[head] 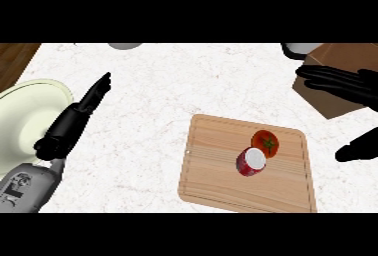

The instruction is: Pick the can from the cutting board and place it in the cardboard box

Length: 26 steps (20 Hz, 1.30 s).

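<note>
Red can [252, 162] lies tipped on the wooden cutting board [221, 175], near its middle, pale round end facing up-right, long axis slanting toward the board's lower left; a glossy tomato [266, 142] sits touching it; right robot hand [343, 82] spread open over the brown cardboard box [332, 102] at the marbled tabletop's [184, 80] right edge; left robot hand [74, 122] straight-fingered beside a pale plate [26, 117]

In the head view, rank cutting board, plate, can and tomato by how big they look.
1. cutting board
2. plate, partly hidden by the left arm and cut off at the edge
3. can and tomato: look alike, no ranking
</note>
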Available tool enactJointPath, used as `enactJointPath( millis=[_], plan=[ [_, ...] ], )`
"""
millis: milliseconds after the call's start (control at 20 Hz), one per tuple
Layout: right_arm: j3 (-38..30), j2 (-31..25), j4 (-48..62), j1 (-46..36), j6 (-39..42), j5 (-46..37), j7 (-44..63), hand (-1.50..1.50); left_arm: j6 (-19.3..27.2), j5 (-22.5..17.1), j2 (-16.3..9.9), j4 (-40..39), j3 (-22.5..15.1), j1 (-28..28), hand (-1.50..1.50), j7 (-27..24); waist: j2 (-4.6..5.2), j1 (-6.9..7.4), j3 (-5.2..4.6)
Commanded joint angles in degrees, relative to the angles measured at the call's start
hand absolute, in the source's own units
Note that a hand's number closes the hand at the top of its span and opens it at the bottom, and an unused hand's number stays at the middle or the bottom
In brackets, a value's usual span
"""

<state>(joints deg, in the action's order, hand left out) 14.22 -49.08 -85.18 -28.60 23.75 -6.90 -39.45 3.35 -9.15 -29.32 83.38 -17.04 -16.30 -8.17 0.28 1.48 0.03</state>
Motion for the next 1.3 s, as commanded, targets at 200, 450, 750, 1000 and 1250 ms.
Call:
enactJointPath(
  millis=[200,450,750,1000,1250],
  plan=[
    [9.21,-4.29,-10.02,-3.76,3.6,-15.06,4.36,-1.5,-1.08,-0.24,-0.09,0.86,1.58,2.59,0.0,-0.11,-0.49,-0.92,-0.1],
    [11.47,-3.53,-22.01,-0.42,5.32,-20.15,15.6,-1.5,0.63,2.25,1.15,3.21,1.3,3.76,0.0,1.54,-0.63,-1.77,-0.07],
    [15.85,1.4,-31.32,3.96,10.17,-26.37,28.46,-1.5,-2.5,2.37,1.61,1.26,3.57,2.06,0.0,0.71,-0.39,-1.73,-0.08],
    [13.9,2.54,-31.0,8.2,13.65,-29.97,27.29,-1.5,-3.77,4.77,2.96,1.22,4.92,3.27,0.0,0.19,-0.34,-1.72,-0.04],
    [18.35,9.69,-32.06,10.71,13.18,-37.92,32.84,-1.5,-6.89,3.19,1.65,5.46,8.21,3.95,0.0,3.62,-0.37,-1.39,-0.03]
  ],
)
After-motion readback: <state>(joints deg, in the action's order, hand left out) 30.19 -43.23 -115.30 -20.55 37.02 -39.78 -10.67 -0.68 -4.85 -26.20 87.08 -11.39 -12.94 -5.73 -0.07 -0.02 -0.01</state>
